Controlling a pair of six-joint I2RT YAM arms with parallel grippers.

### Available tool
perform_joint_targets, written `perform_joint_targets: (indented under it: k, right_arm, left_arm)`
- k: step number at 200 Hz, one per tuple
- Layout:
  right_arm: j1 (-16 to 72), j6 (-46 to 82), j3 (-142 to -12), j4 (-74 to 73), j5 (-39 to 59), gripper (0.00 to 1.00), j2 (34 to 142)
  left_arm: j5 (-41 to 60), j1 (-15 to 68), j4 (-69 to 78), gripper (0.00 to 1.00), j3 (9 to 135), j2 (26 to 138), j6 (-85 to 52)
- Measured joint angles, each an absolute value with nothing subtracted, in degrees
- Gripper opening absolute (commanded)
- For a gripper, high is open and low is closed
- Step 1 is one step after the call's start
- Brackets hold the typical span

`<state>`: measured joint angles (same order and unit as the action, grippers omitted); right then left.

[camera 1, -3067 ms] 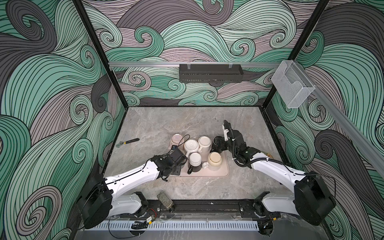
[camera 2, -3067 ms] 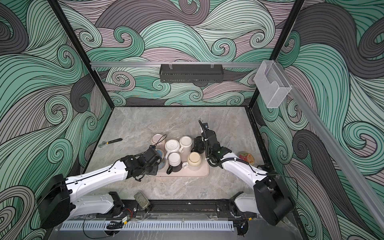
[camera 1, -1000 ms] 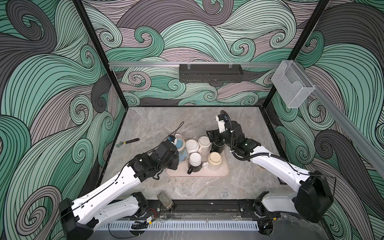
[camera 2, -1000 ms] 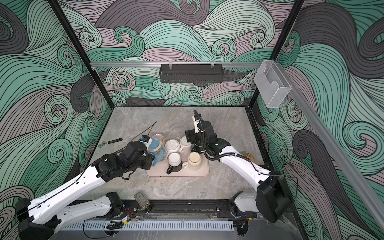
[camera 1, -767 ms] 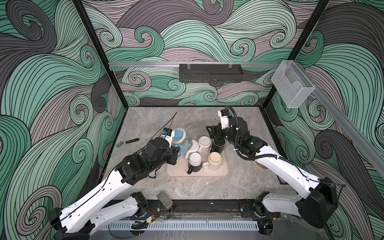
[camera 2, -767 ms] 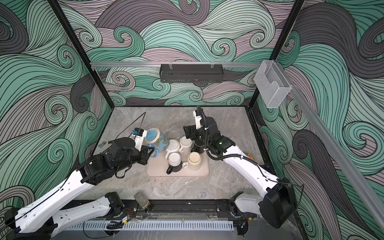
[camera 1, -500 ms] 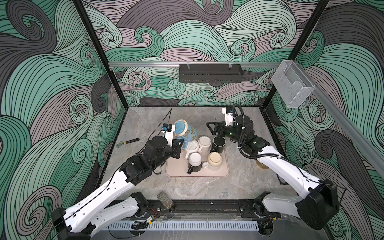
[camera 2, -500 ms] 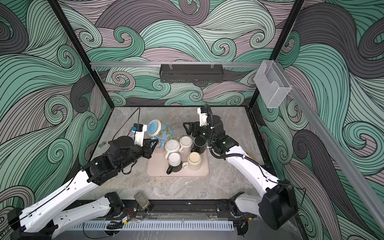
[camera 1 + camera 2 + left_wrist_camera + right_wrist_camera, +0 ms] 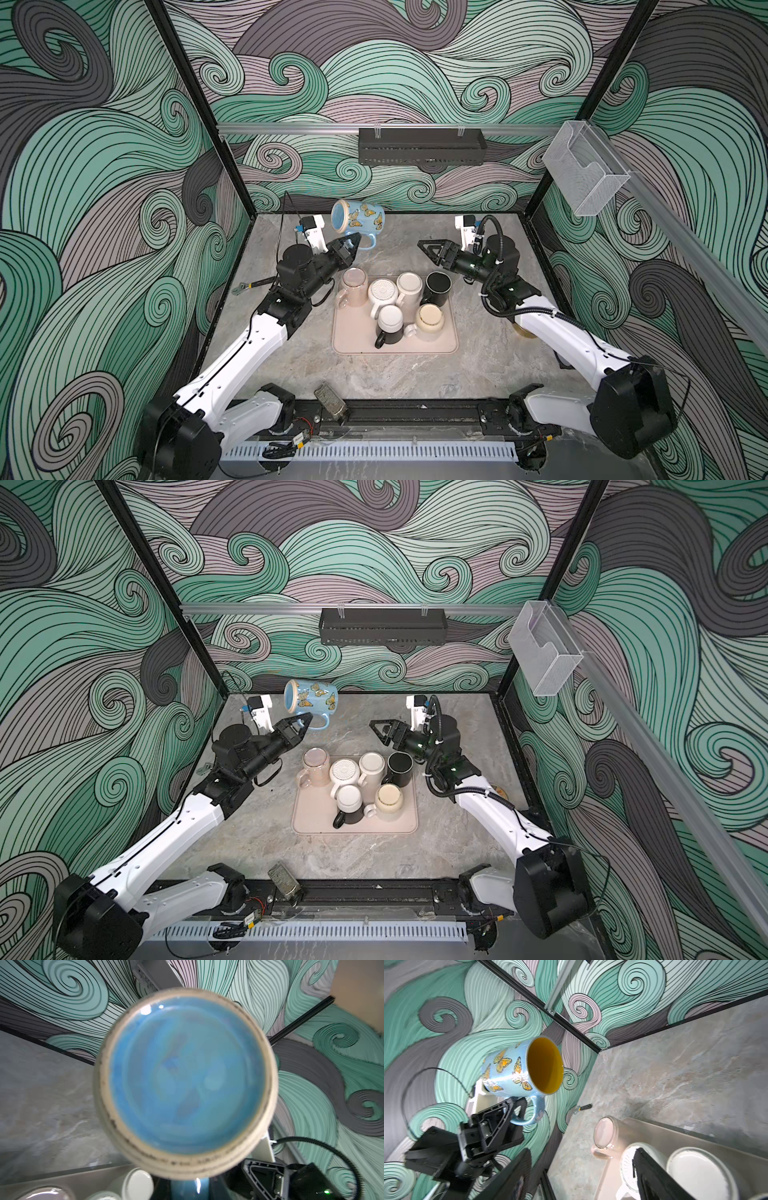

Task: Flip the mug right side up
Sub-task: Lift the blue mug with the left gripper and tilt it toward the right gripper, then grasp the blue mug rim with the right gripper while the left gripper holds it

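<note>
You have the blue mug (image 9: 359, 220) off the tray (image 9: 395, 349) and tipped onto its side, roughly halfway through the flip.
Your left gripper (image 9: 353, 243) is clamped on the mug's handle. 3 seconds ago the mug sat low at the tray's left edge; now it hangs in the air near the back wall, with its yellow mouth facing the right gripper (image 9: 422, 245). That gripper has pulled up from the tray and its jaws stand apart. I judge the mug needs another quarter turn before you set it down. Count: 1 blue mug aloft, 6 mugs on 1 tray, 2 arms.
</note>
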<state>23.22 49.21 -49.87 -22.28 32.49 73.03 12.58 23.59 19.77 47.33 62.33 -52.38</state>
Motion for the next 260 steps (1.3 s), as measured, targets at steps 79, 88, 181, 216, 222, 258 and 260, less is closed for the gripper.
perform_joint_targets:
  k: [79,88,181,216,222,258,260]
  right_arm:
    - [23.3,62.7,-54.0,-37.3,41.1,0.71,81.8]
    - [23.5,63.8,-54.3,-38.4,41.8,0.70,82.4]
    - [26.5,70.7,-59.2,-43.4,45.1,0.62,88.9]
    - [26.5,73.0,-59.2,-44.2,45.0,0.59,90.3]
    - [26.6,73.5,-59.2,-44.8,45.0,0.59,90.3]
    - [26.7,76.3,-59.4,-48.7,45.1,0.51,91.0]
    - [26.7,76.4,-59.4,-49.0,45.1,0.50,91.1]
  left_arm:
    - [22.5,23.1,33.4,0.00,48.0,70.6,-66.5]
    - [23.3,23.1,34.3,0.00,48.0,71.4,-66.9]
    - [25.6,23.8,36.1,0.00,49.8,74.5,-68.1]
    - [26.3,24.5,37.0,0.00,49.8,74.5,-67.9]
    - [26.3,24.7,37.1,0.00,49.8,74.5,-67.9]
    - [26.3,26.0,38.0,0.00,49.9,74.7,-67.7]
    - [26.3,26.1,38.2,0.00,50.0,74.8,-67.7]
